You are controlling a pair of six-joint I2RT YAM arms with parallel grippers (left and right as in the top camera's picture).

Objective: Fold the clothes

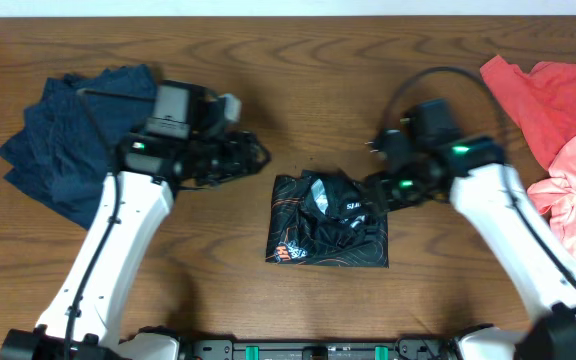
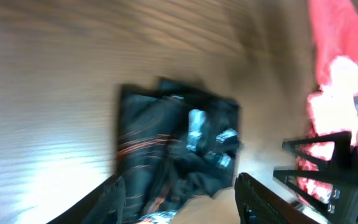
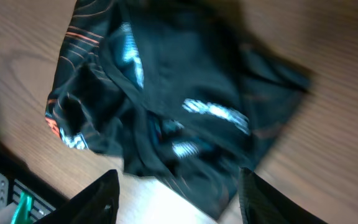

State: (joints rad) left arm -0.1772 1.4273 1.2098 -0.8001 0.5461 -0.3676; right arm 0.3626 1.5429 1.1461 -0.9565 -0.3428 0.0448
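The black jersey with orange contour lines and white logos lies folded into a rough square at the table's middle. It also shows in the left wrist view and the right wrist view. My left gripper is open and empty, just up and left of the jersey. My right gripper is open and empty at the jersey's upper right corner. Both pairs of fingers hover apart from the cloth. A navy-blue garment lies far left. Coral-pink shirts lie far right.
The wooden table shows bare wood behind the jersey. A black rail with green clips runs along the front edge. The right arm's cable loops above the table.
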